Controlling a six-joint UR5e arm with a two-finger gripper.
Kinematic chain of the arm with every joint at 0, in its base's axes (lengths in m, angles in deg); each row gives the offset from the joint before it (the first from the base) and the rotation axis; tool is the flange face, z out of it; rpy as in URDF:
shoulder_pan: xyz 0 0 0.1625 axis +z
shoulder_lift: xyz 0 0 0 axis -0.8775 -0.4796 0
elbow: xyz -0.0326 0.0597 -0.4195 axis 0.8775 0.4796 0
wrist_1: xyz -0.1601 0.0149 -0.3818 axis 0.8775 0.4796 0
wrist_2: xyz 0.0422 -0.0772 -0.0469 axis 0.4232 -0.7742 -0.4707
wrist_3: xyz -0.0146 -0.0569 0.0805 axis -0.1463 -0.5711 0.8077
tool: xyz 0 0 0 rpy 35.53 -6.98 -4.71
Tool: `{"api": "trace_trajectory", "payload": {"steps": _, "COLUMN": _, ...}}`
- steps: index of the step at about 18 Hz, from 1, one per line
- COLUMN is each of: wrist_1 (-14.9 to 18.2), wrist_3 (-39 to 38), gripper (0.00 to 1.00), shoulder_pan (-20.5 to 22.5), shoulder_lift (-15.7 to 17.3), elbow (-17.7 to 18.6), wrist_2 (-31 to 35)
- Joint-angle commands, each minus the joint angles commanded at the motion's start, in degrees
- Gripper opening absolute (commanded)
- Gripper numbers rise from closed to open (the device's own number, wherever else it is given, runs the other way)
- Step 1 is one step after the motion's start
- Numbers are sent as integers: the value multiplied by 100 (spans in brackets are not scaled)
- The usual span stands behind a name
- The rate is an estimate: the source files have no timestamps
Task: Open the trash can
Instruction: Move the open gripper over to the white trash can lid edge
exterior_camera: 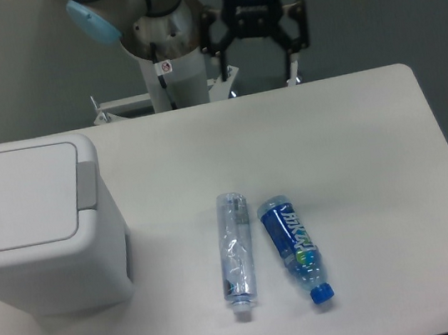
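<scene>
The trash can (36,238) is a large boxy white-grey bin at the left of the table. Its flat rectangular lid (13,197) lies shut, with the grey press-latch on its right side. My gripper (260,68) hangs above the table's far edge, well to the right of the bin and apart from it. Its two dark fingers (295,54) are spread apart and hold nothing.
Two plastic bottles lie on the white table (355,139) near its front: a clear crushed one (236,255) and a blue-labelled one (294,249) with a blue cap. The arm's white base column (171,70) stands behind the table's far edge.
</scene>
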Motion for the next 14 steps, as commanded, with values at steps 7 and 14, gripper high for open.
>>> {"api": "trace_trajectory", "payload": {"steps": 7, "wrist_1": -1205, "wrist_3": -1373, "gripper": 100, "shoulder_pan": -924, "shoulder_lift": -571, "elbow": -53, "wrist_2": -159}}
{"api": "trace_trajectory", "payload": {"steps": 14, "wrist_1": -1293, "wrist_3": -1584, "gripper": 100, "shoulder_pan": -1530, "shoulder_lift": -976, "elbow": -185, "wrist_2": -133}}
